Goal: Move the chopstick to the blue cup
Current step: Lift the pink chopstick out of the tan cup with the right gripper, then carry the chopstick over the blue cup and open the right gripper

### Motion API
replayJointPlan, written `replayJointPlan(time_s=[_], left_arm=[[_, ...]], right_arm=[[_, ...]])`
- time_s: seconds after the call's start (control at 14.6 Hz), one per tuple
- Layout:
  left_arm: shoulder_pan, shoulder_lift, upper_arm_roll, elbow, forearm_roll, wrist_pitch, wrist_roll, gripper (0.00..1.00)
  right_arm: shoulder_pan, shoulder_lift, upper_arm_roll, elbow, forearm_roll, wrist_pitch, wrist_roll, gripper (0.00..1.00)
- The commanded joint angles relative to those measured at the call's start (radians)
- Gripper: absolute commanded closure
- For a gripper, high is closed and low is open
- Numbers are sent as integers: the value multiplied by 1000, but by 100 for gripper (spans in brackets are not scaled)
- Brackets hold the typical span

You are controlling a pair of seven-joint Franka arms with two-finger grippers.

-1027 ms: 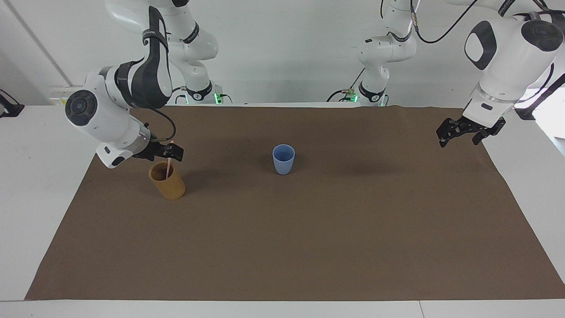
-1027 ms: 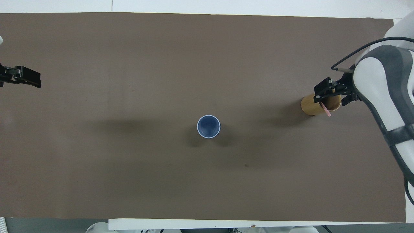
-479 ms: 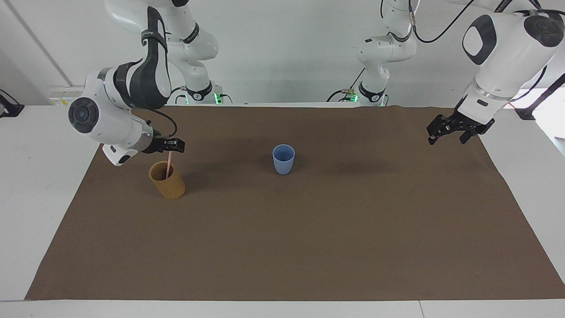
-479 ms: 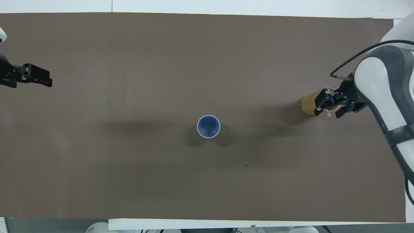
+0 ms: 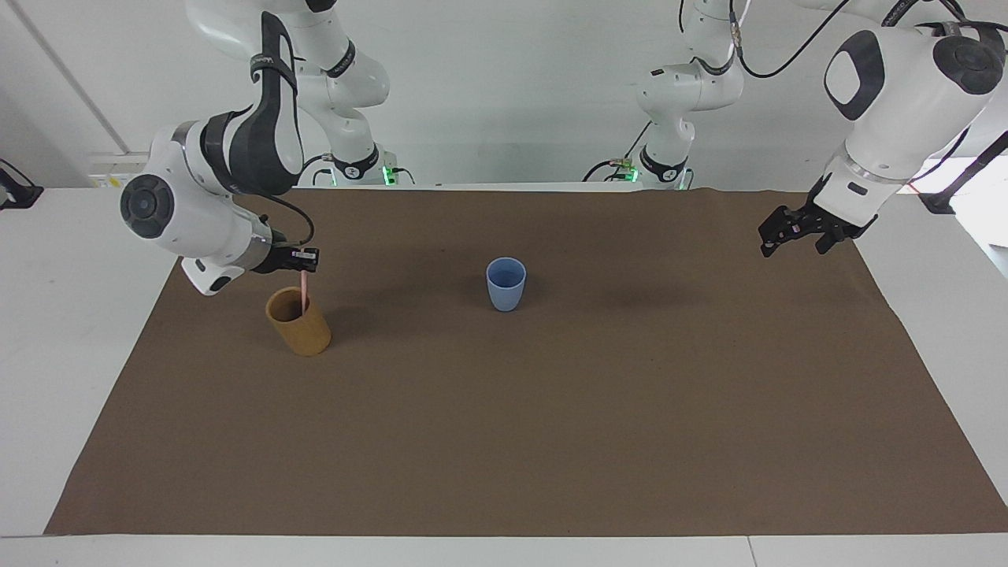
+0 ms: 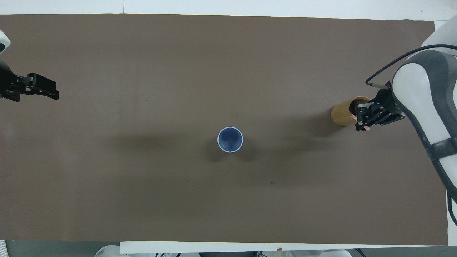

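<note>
A tall tan-brown cylindrical cup [image 5: 299, 323] [image 6: 343, 114] stood on the counter toward the right arm's end, with the thin pale pink chopstick [image 5: 302, 299] standing in it, its lower part inside and its upper end rising above the rim. The right gripper [image 5: 304, 262] [image 6: 365, 119] hung just over that cup, its jaws still closing around the chopstick's upper end. The small light blue plastic cup [image 5: 505, 283] [image 6: 230, 139], tapering to its base, stood upright near the middle of the counter, well apart from the tan cup; nothing showed inside it. A matte brown sheet [image 5: 551, 425] [image 6: 178, 196] covered the white counter [image 5: 63, 331]. Nothing stood between the two cups. The left gripper [image 5: 791, 232] [image 6: 44, 89] waited in the air over the sheet's edge at the left arm's end, jaws spread wide.
</note>
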Motion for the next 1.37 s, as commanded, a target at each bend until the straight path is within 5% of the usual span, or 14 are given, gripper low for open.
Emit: replayJointPlan(time_s=[0.0,0.27,0.55,0.82,1.03,1.3], left_arm=[[4,-4,6,-2,-7,-3,-13,0],[2,-4,6,-2,-7,-4,-13,0],[2,-4,6,-2,-7,-4,-13,0],[2,-4,6,-2,-7,-3,-13,0],[2,-4,6,-2,-7,-3,-13,0],[2,-4,6,-2,-7,-3,-13,0]], right_arm=[[-11,-20,6,-22,23,-3,15,100],[-20,-14,0,57,16,-92,18,100],[-9,-12,3,269,28,-285,61,100],[114,28,12,427,213,-329,398,100],[349,51,15,464,321,-176,818,100],[491,32,20,294,454,88,1072,100]])
